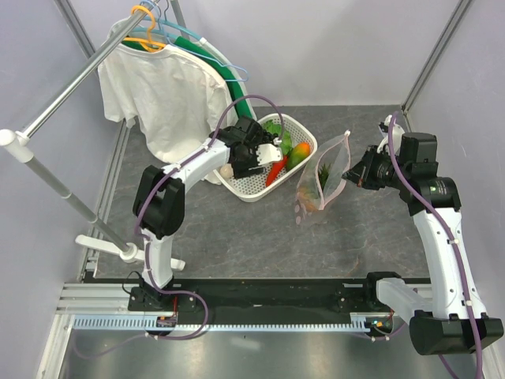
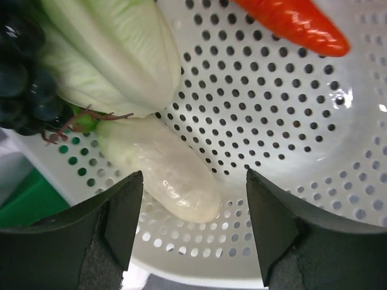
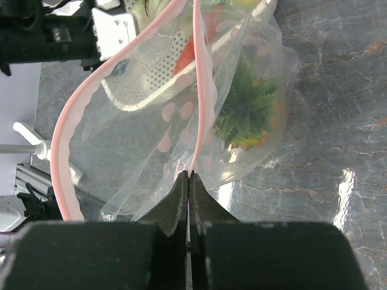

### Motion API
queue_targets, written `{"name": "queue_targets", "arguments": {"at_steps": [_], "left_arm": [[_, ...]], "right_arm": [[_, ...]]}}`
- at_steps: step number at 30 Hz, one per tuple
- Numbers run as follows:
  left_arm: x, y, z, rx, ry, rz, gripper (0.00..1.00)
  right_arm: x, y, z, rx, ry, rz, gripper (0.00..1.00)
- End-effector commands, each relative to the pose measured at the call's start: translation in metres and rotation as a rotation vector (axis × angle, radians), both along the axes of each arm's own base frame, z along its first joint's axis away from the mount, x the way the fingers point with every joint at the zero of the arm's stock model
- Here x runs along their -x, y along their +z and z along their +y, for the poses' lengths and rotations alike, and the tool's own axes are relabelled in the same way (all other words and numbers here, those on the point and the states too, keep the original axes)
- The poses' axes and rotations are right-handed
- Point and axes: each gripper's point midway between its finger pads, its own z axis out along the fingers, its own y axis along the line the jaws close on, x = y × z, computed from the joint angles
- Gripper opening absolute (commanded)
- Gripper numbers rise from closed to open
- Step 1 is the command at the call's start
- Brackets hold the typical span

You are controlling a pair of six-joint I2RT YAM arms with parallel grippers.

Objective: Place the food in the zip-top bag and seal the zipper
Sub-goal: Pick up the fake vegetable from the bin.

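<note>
Just right of the white basket [image 1: 251,191], on its nearer side, the zip-top bag [image 1: 314,188] slumps on the grey table [image 1: 237,237] with its mouth gaping. A green spiky piece [image 3: 242,103] lies inside it. The right gripper [image 3: 189,175] reaches in from further right of the basket, its fingers pressed together on the middle of one lip of the zipper [image 3: 204,84]; the strip's other lip bows away toward the basket.

Inside the basket, the left gripper [image 2: 193,181] hangs low with its fingers spread wide. They hold nothing, and a pale whitish vegetable [image 2: 175,175] lies between them. Beside that vegetable rest a pale green leafy piece [image 2: 115,54] and a dark grape bunch [image 2: 24,72]. A red chili [image 2: 296,21] lies across the basket floor, and an orange-and-green fruit [image 1: 300,151] sits by the basket's right wall.

Beyond the basket, to its left, a white shirt [image 1: 162,99] hangs from a rail.
</note>
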Motion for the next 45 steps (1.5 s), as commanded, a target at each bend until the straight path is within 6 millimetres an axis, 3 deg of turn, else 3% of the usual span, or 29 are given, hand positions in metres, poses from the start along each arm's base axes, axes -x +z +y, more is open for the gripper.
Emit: {"name": "queue_targets", "arguments": {"at_steps": [1, 5, 8, 20, 29, 32, 33, 39, 40, 42, 43, 45], "left_arm": [[-0.025, 0.0, 0.011, 0.041, 0.2, -0.01, 0.76], [-0.045, -0.011, 0.021, 0.031, 0.29, -0.031, 0.78], [-0.048, -0.025, 0.029, 0.013, 0.318, -0.005, 0.79], [0.009, -0.053, 0.007, 0.093, 0.262, 0.289, 0.7], [0.01, -0.068, 0.012, 0.06, 0.35, 0.328, 0.77], [0.003, -0.057, 0.015, 0.067, 0.408, 0.294, 0.67], [-0.002, -0.045, 0.015, 0.083, 0.428, 0.264, 0.64], [-0.01, 0.005, 0.028, 0.128, 0.587, 0.137, 0.27], [-0.008, 0.022, 0.028, 0.157, 0.583, 0.115, 0.27], [0.0, 0.032, 0.026, 0.184, 0.58, 0.122, 0.27], [0.005, 0.048, 0.024, 0.216, 0.564, 0.111, 0.27], [0.02, 0.054, 0.014, 0.25, 0.501, 0.151, 0.27]], "right_arm": [[-0.002, 0.0, 0.0, -0.001, 0.005, -0.013, 0.0], [-0.002, 0.0, 0.001, -0.008, 0.01, -0.013, 0.0], [-0.002, 0.002, 0.002, -0.007, 0.014, -0.018, 0.0], [-0.004, -0.001, 0.002, -0.012, 0.016, -0.007, 0.0], [-0.004, 0.001, 0.005, -0.027, 0.024, -0.008, 0.0], [-0.004, 0.001, 0.005, -0.024, 0.024, -0.009, 0.0], [-0.004, 0.001, 0.005, -0.024, 0.026, -0.01, 0.0], [-0.004, 0.003, 0.005, -0.025, 0.024, -0.014, 0.0], [-0.004, 0.004, 0.005, -0.023, 0.025, -0.019, 0.0], [-0.004, 0.004, 0.005, -0.024, 0.024, -0.018, 0.0], [-0.004, 0.003, 0.005, -0.024, 0.024, -0.018, 0.0], [-0.004, 0.003, 0.006, -0.03, 0.027, -0.016, 0.0]]}}
